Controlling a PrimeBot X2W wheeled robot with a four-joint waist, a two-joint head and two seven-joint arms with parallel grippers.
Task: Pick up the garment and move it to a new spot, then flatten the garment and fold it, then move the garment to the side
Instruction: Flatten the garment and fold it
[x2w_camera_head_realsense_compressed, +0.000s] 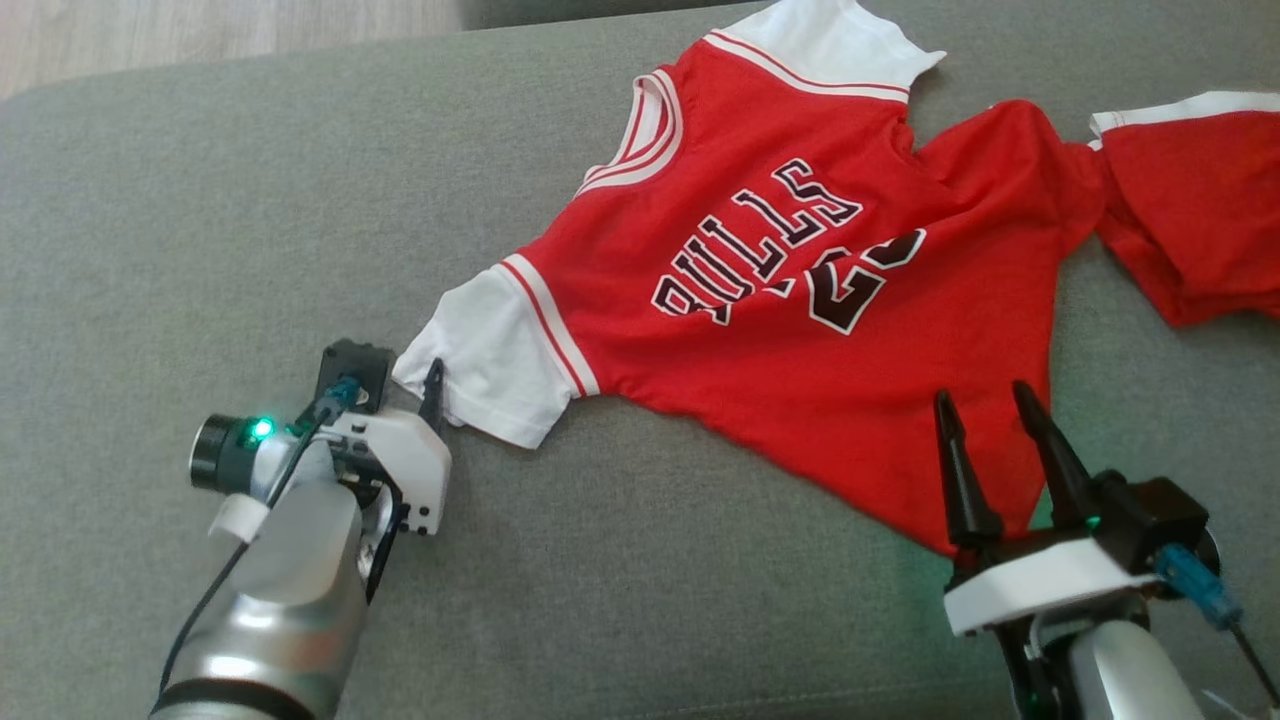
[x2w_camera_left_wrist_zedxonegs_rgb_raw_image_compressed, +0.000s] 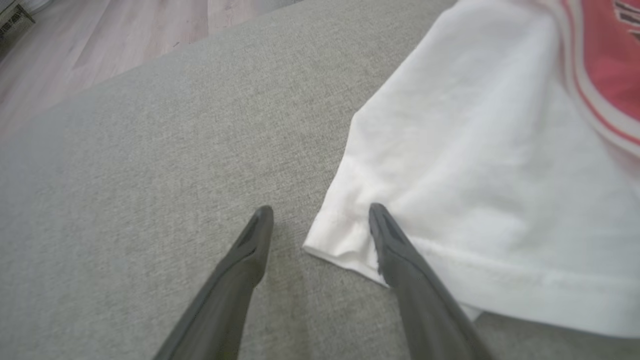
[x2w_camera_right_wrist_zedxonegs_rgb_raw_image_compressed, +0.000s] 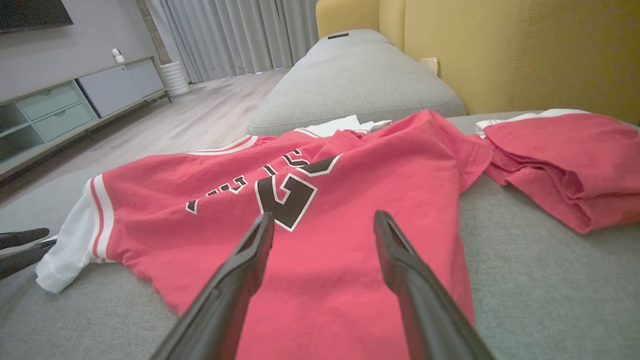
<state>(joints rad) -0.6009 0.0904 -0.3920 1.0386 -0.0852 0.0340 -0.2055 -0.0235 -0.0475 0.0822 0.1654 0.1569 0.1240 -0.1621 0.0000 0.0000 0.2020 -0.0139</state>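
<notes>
**Both grippers spread wide at the jersey's edges**

The grey sofa cushion (x2w_camera_head_realsense_compressed: 200, 220) spans the head view. The garment (x2w_camera_head_realsense_compressed: 800, 340), a red jersey with white sleeves and black lettering, lies spread out and creased from the centre toward 1 o'clock. A second red garment (x2w_camera_head_realsense_compressed: 1190, 220) lies bunched at 3 o'clock, right beside it. The right gripper (x2w_camera_head_realsense_compressed: 983, 395), at 5 o'clock, has its jaws apart over the garment's bottom hem. The left gripper (x2w_camera_left_wrist_zedxonegs_rgb_raw_image_compressed: 320, 212), at 8 o'clock, is likewise spread, with the corner of the white sleeve (x2w_camera_head_realsense_compressed: 490, 370) between its fingers, unclamped.
</notes>
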